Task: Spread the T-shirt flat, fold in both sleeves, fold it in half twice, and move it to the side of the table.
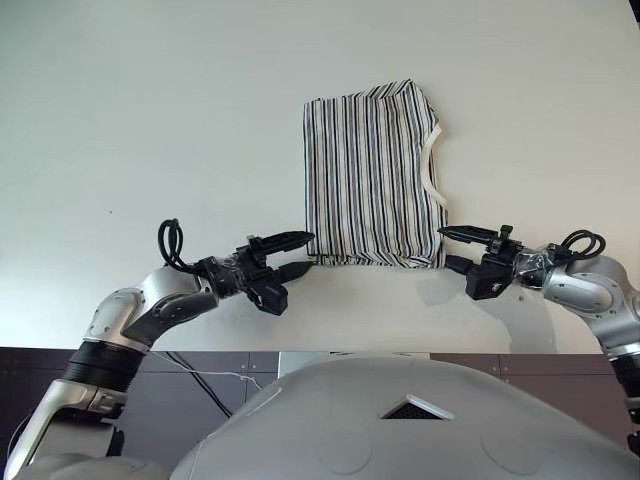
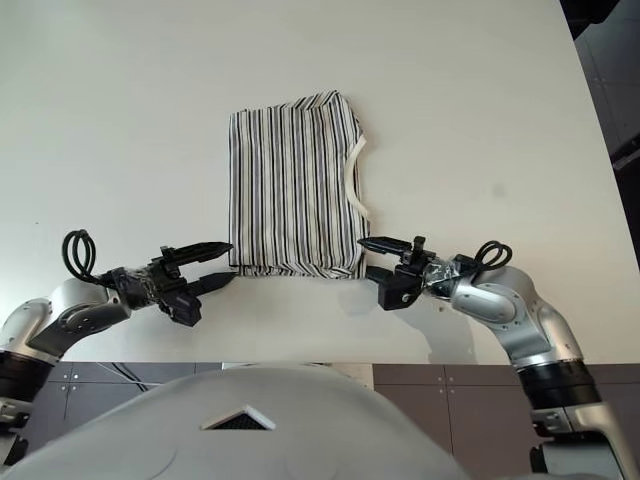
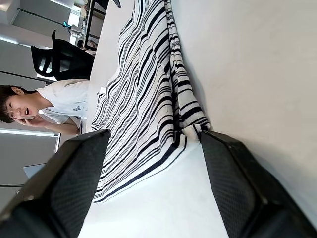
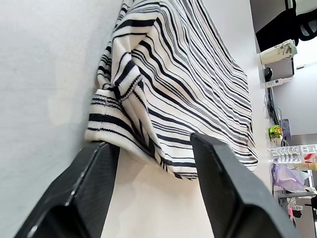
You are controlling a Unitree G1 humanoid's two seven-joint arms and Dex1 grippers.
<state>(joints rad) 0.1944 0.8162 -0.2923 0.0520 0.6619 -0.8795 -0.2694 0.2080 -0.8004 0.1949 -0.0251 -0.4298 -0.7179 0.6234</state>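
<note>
The black-and-white striped T-shirt (image 1: 372,178) lies folded into a tall rectangle on the white table (image 1: 150,120), its white collar on the right edge. My left gripper (image 1: 296,254) is open at the shirt's near left corner, one finger above and one below the hem level. My right gripper (image 1: 452,249) is open at the near right corner. In the left wrist view the shirt's folded corner (image 3: 190,124) lies between the two fingers (image 3: 233,183). In the right wrist view the striped corner (image 4: 119,119) sits just past the fingers (image 4: 218,173).
The table's near edge (image 1: 300,350) runs just below both grippers. White tabletop spreads left, right and beyond the shirt. A chair (image 3: 59,57) stands in the room behind the table.
</note>
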